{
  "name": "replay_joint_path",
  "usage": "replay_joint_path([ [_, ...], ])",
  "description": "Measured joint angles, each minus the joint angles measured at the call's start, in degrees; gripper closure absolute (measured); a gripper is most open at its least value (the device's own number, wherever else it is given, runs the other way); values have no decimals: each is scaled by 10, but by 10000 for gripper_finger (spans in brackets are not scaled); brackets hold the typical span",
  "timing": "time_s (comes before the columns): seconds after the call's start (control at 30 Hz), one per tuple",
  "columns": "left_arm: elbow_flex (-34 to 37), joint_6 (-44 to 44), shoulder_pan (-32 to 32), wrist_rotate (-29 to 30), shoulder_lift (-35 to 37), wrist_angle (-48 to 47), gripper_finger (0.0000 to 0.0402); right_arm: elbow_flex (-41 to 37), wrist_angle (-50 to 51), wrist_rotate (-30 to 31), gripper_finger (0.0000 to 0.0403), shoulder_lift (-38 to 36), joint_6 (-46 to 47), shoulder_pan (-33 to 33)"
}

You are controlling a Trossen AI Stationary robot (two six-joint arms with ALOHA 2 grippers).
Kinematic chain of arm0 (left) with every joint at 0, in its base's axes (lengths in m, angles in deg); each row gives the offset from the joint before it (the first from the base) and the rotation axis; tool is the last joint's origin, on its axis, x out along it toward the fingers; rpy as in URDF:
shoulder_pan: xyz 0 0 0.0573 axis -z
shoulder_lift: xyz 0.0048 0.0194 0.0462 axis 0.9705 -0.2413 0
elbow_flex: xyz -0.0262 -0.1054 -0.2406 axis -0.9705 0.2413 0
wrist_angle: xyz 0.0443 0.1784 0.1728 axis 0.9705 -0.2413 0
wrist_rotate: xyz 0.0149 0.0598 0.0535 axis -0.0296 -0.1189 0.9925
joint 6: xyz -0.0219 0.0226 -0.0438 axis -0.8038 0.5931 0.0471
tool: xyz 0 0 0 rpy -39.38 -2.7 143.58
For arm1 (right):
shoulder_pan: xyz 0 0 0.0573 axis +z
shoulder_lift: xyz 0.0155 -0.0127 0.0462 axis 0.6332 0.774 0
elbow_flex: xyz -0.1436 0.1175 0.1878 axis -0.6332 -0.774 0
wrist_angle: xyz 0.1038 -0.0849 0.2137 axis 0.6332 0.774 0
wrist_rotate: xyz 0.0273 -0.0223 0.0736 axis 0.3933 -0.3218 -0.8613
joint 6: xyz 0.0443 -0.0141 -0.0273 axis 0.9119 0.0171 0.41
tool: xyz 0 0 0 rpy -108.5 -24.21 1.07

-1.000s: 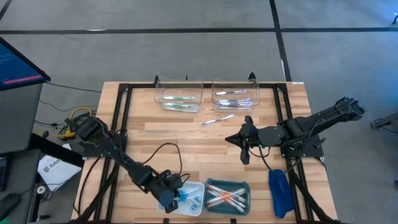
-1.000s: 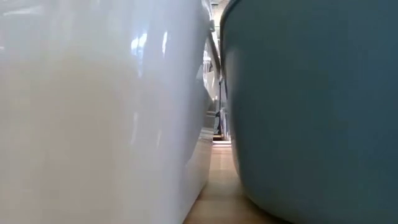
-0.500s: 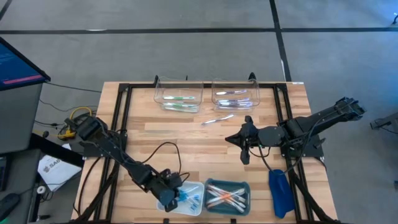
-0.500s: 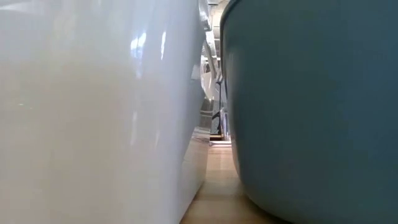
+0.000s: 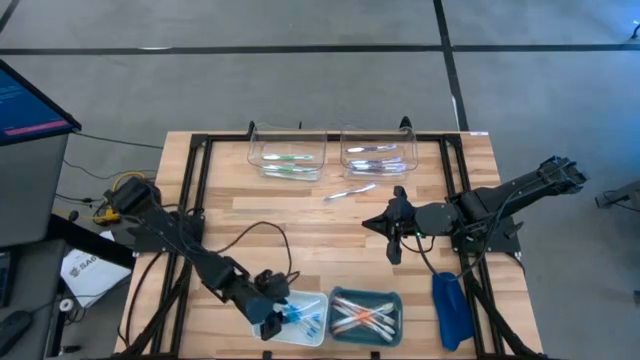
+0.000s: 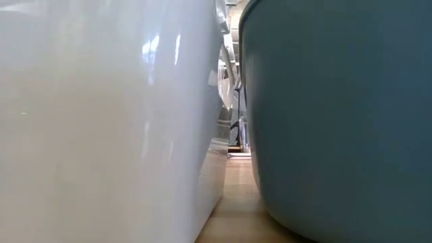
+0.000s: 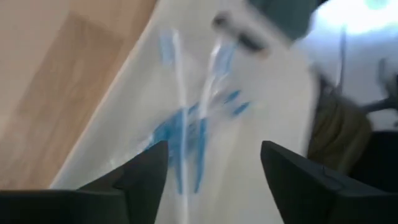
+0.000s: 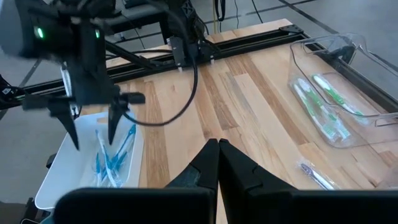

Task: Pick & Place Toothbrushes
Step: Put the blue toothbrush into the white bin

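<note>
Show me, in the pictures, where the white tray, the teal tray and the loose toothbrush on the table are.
white tray (image 5: 318,334): high view, bare right part of its floor.
teal tray (image 5: 366,295): high view, its far rim.
loose toothbrush (image 5: 349,191): high view, middle of its wrapped length.

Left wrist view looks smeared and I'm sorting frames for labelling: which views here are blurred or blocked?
Left wrist view: motion-blurred blue toothbrushes in the white tray. Low view: blocked by the white tray wall and teal tray. High and right wrist views: sharp.
</note>
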Motion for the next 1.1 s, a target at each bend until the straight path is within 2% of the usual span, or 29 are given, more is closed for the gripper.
replay_joint_path([
  [0.07, 0, 6, 0, 24, 27, 0, 144, 0, 0, 0, 401, 0, 0, 0],
  [0.17, 5, 34, 0, 91, 67, 2, 144, 0, 0, 0, 401, 0, 0, 0],
  [0.3, 8, 80, -23, 131, 87, 1, 176, 0, 0, 0, 401, 0, 0, 0],
  [0.47, 8, 148, -86, 114, 58, -4, 275, 0, 0, 0, 401, 0, 0, 0],
  [0.57, 9, 152, -120, 62, 29, -6, 355, 0, 1, 0, 401, 0, 0, 0],
  [0.63, 9, 150, -134, 33, 14, -11, 388, 0, 1, 0, 401, 0, 0, 0],
  [1.1, 9, 91, -116, -1, -43, -45, 401, 0, 11, 0, 401, 0, 0, 0],
])
